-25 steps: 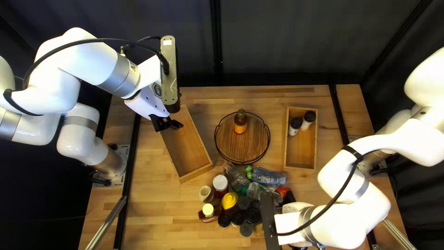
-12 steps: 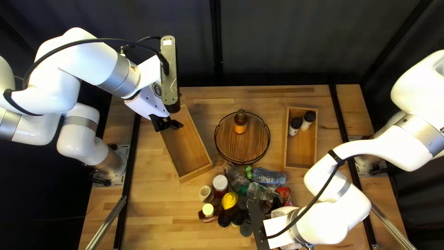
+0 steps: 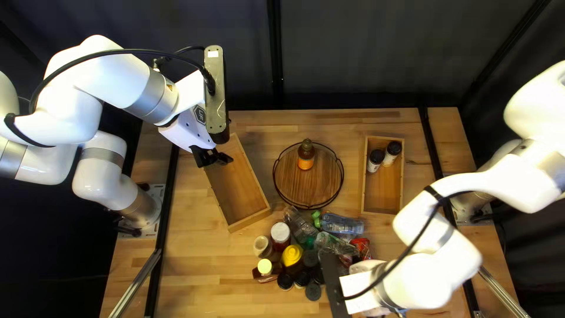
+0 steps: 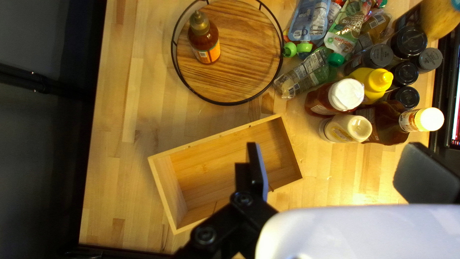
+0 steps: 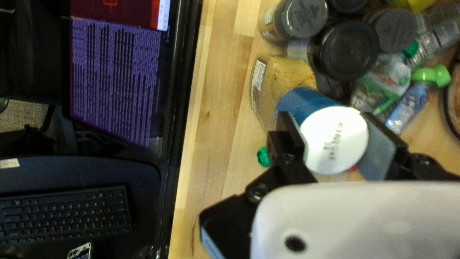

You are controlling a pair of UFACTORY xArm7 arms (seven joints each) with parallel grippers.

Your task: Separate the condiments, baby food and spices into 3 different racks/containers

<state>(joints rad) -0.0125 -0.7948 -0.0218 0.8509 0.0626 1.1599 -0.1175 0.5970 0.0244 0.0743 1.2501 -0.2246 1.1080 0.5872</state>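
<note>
The bottle (image 5: 299,106) is by the table's (image 3: 200,265) near edge, cap clamped in the right gripper (image 5: 326,116), long axis running away from the jaws. The tray (image 3: 309,187) lies farther in. The left gripper (image 4: 334,147), jaws apart, is well away.

The wooden table (image 3: 200,277) carries boxes (image 3: 250,220), a tray (image 3: 306,185) and bottles (image 3: 291,255).

I'm running two glossy white arms with rounded joints: the left arm (image 3: 118,70) and the right arm (image 3: 432,259). Both have silver collars (image 3: 152,101), black straps (image 3: 19,131) and a black cable (image 3: 120,51). My left has a dark hexagonal badge (image 3: 200,114), a grey bar (image 3: 214,88) and a black claw (image 3: 215,158) with round screws (image 4: 243,198).
</note>
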